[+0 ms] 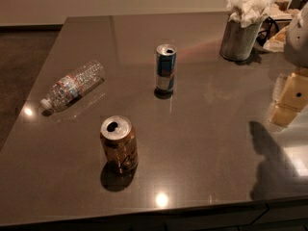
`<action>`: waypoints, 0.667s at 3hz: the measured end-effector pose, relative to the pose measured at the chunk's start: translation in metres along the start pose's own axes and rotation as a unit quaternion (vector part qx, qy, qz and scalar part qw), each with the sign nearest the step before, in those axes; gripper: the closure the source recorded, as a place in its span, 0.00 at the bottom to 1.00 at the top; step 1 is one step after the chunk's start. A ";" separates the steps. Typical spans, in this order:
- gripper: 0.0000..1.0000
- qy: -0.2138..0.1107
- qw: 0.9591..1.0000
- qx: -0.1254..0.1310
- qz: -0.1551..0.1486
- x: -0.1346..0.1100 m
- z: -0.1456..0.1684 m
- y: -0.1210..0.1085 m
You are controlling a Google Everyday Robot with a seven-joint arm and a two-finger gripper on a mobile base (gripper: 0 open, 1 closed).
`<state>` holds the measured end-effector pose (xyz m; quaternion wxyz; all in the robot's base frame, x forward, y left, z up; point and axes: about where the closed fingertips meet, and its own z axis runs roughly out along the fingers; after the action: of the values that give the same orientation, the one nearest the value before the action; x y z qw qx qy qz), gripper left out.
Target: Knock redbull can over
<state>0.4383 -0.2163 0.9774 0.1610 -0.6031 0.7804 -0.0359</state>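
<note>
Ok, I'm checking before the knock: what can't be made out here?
Camera view:
- Hand, at the far right: cut off by the right edge.
- Redbull can, upright: label text too small to read.
- Bin: contents hidden under crumpled paper.
- Orange can: label too dark to read.

Robot body shows only at the counter's (207, 129) right edge, toward the far corner. Arm shell (298, 40): rounded, smooth, pale grey-white. Beneath it, the hand (288, 100): boxy amber-tan segments, glossy, paler on the left side, one small dark round spot on top.
</note>
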 end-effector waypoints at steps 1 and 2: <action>0.00 0.000 1.000 0.000 0.000 0.000 0.000 0.000; 0.00 -0.016 1.000 0.000 0.012 -0.007 -0.001 -0.006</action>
<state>0.4453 -0.2120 0.9817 0.1743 -0.5940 0.7850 -0.0241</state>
